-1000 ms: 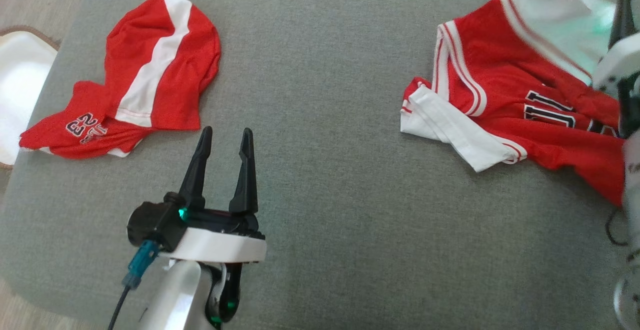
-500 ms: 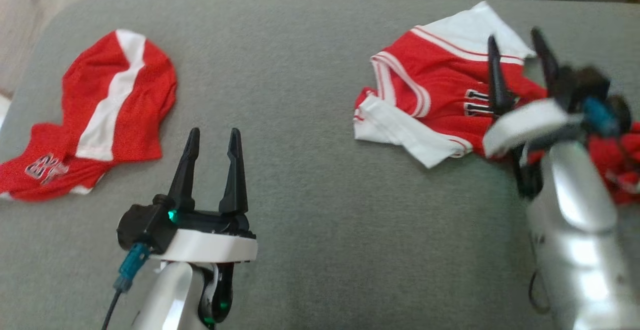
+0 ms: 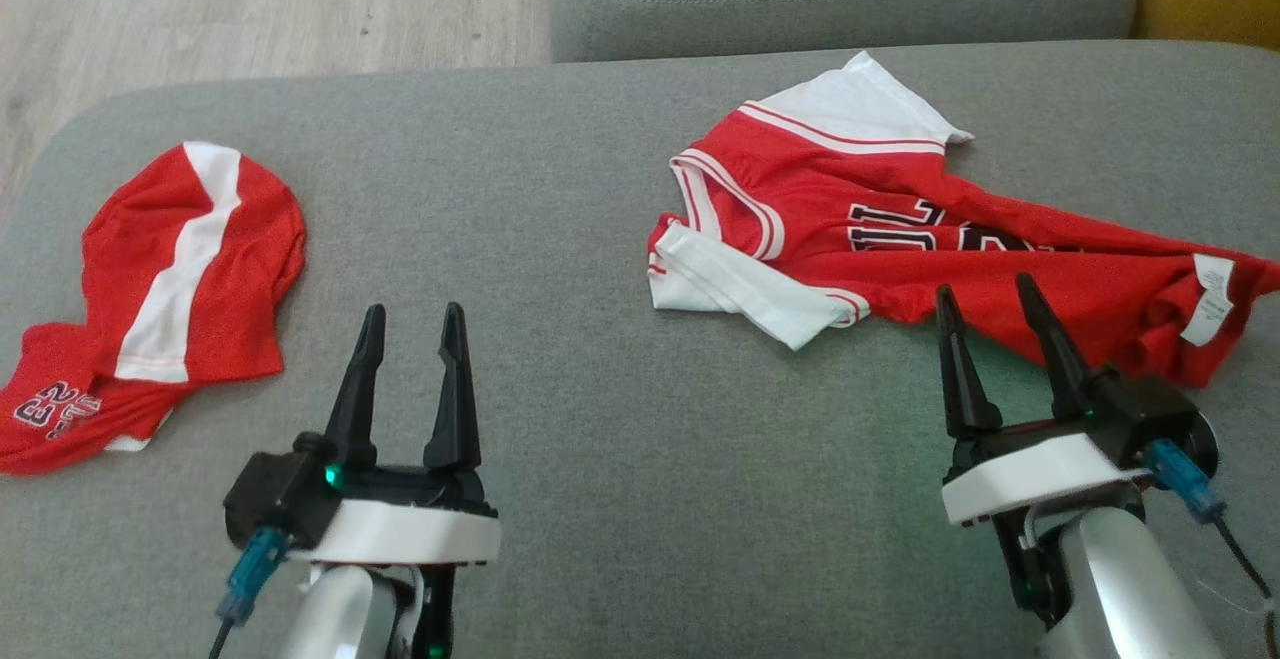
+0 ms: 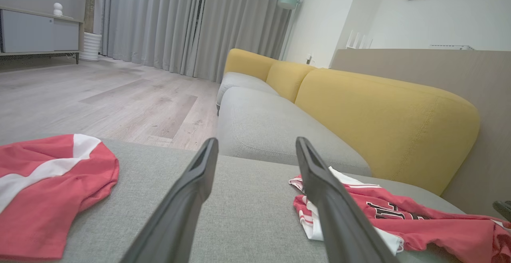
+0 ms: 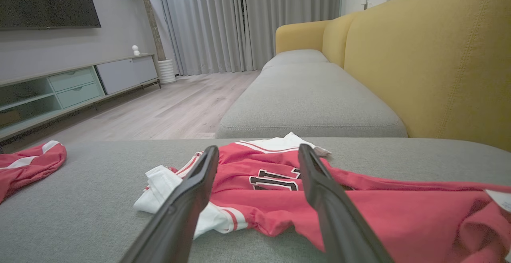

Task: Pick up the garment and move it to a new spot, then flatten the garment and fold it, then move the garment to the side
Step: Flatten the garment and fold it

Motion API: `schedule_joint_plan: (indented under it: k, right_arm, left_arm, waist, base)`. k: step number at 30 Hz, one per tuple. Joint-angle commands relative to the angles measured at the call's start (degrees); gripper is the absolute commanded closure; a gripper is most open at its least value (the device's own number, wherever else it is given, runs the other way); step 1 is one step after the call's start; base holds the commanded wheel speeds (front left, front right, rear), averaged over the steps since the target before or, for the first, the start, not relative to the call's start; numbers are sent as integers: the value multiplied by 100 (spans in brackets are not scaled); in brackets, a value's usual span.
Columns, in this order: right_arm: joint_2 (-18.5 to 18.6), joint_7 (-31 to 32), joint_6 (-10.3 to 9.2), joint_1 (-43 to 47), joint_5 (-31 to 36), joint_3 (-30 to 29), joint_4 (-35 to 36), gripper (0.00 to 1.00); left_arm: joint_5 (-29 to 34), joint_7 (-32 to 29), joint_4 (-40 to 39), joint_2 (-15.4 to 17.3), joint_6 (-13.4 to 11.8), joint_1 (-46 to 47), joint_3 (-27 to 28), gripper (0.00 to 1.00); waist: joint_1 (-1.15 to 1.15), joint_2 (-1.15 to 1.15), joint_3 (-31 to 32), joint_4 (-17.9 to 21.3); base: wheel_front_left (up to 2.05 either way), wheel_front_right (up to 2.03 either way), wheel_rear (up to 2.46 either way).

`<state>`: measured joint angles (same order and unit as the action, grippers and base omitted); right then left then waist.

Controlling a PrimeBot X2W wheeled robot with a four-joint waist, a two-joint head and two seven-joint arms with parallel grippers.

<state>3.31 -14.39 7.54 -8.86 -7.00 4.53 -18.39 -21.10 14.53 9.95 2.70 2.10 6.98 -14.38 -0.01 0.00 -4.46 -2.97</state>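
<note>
In your head view you look down on a wide grey cushion. A red and white jersey lies crumpled on its right half, with black lettering partly hidden in folds and a white label at its far right end. Red shorts with a white stripe and the number 23 lie at the cushion's left edge, well apart from the jersey. Your left gripper sits at the lower left, its 2 dark fingers spread and holding nothing, over bare cushion. Your right gripper sits at the lower right, fingers also spread and empty, tips at the jersey's near edge. In your left wrist view, the left gripper is spread wide, with the shorts to its left and the jersey to its right, a yellow sofa back beyond. In your right wrist view, the right gripper is spread above the jersey, which lies crumpled on the cushion, gripped by nothing.
</note>
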Motion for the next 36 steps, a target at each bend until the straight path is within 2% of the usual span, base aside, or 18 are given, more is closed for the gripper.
schedule_joint_plan:
  k: [1,6,12,24,35,36]
  right_arm:
    - [-43,-60,-5,-158,74,126,234,0]
    - [-43,-61,-5,-221,344,114,203,0]
    - [-43,-42,-5,-491,837,273,-246,0]
    - [-43,19,-5,-1462,1889,544,-1913,0]
    - [-21,-31,-5,-2061,2612,235,-2950,0]
    - [-23,-36,-5,-2094,2628,205,-2996,34]
  left_arm:
    - [68,47,-204,18,24,99,209,0]
    - [61,47,-203,18,36,112,122,0]
    - [82,47,-193,18,40,212,46,0]
    - [-38,47,-149,18,-2,449,-114,0]
    - [-69,47,-180,18,-27,562,-154,0]
    - [-68,47,-177,18,-32,565,-159,0]
  waist:
    - [1,0,-10,-30]
    - [1,0,-103,-182]
    - [1,0,-293,-420]
    - [1,0,-727,-1034]
    - [1,0,-903,-1199]
    - [1,0,-907,-1195]
  base:
    - [0,0,0]
    - [0,0,0]
    - [0,0,0]
    - [0,0,0]
    - [0,0,0]
    - [0,0,0]
